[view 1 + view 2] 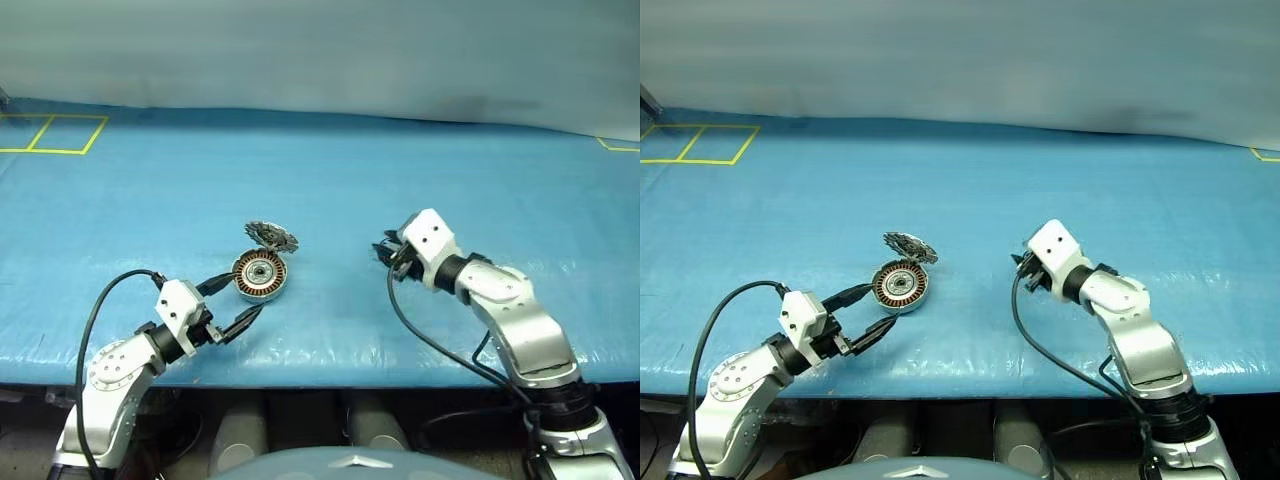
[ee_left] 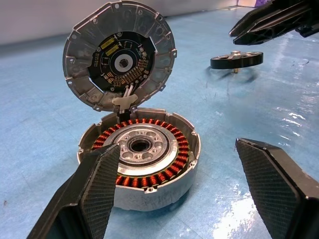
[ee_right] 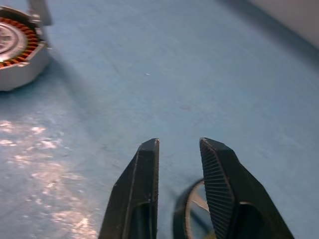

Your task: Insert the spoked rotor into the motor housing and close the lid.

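The motor housing (image 1: 260, 276) sits on the blue table, its copper windings (image 2: 169, 172) showing around a silvery centre. Its lid (image 1: 272, 237) stands open and upright on the far edge, dark inner face (image 2: 122, 62) toward me. My left gripper (image 1: 233, 301) is open just in front of the housing, one finger (image 2: 94, 184) overlapping its near wall, the other finger (image 2: 271, 179) off to the side. The spoked rotor (image 2: 237, 59) lies flat on the table to the right. My right gripper (image 3: 179, 144) hovers over it, open with nothing between its fingers; the rotor's rim (image 3: 179, 216) shows behind them.
Blue cover (image 1: 330, 170) spans the whole table, with its front edge (image 1: 330, 375) close to both arms. Yellow tape squares (image 1: 55, 133) mark the far left corner, and a yellow tape corner (image 1: 620, 147) the far right. Black cables trail from both wrists.
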`<state>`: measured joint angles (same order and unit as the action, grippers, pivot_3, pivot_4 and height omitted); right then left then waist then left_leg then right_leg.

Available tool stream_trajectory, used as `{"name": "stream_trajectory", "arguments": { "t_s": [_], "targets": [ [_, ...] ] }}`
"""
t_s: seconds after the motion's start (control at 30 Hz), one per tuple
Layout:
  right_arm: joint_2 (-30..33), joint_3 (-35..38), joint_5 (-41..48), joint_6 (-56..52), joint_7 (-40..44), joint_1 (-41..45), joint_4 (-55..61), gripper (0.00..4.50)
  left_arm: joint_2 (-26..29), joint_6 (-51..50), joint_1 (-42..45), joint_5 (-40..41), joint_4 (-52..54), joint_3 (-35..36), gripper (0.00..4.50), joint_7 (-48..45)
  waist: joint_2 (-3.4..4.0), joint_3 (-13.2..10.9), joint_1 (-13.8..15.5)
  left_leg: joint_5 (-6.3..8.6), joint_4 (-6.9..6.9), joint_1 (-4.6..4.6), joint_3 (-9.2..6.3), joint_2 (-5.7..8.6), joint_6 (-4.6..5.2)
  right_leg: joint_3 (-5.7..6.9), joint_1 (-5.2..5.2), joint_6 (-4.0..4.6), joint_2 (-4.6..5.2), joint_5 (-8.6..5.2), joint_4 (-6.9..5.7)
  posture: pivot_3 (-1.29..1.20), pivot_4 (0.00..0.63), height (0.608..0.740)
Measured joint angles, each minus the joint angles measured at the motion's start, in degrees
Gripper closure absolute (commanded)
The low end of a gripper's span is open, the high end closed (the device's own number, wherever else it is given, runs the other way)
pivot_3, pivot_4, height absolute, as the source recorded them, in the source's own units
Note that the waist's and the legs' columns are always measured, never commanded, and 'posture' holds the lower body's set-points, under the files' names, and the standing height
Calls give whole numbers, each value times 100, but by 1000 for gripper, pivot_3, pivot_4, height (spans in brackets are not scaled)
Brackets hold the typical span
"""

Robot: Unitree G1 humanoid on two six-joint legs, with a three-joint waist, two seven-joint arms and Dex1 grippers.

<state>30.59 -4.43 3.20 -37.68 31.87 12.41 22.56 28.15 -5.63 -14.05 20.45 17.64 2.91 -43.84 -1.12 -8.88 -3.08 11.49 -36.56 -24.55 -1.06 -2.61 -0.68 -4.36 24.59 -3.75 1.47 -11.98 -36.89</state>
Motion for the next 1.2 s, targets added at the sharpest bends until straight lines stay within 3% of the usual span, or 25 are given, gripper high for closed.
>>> {"name": "stream_trajectory", "arguments": {
  "t_s": [0.33, 0.83, 1.2],
  "targets": [
    [-12, 57, -212, -34, -486, 231, -1254, 2621, 0, 2, -88, -2, -3, 1, 461, 16, 1, -2, 29, 0, 3, -2, 0, 2, 1, -2, -1, 0, -1, 0, 1, 0, 150, 740],
    [-164, 441, 31, -549, -646, -594, -324, 2621, 4, -11, -30, -5, -27, 29, 461, 6, 0, -1, 92, 0, -13, -2, -1, 0, 1, -2, -5, -1, -1, 0, -1, 0, 150, 740],
    [-366, 632, 324, -782, -744, -735, -169, 2621, 24, -19, 45, -7, -109, 25, 461, -3, 1, -1, 92, 0, -12, -3, -1, 1, 1, -2, -5, -1, -1, 0, -1, 0, 150, 740]
  ]
}}
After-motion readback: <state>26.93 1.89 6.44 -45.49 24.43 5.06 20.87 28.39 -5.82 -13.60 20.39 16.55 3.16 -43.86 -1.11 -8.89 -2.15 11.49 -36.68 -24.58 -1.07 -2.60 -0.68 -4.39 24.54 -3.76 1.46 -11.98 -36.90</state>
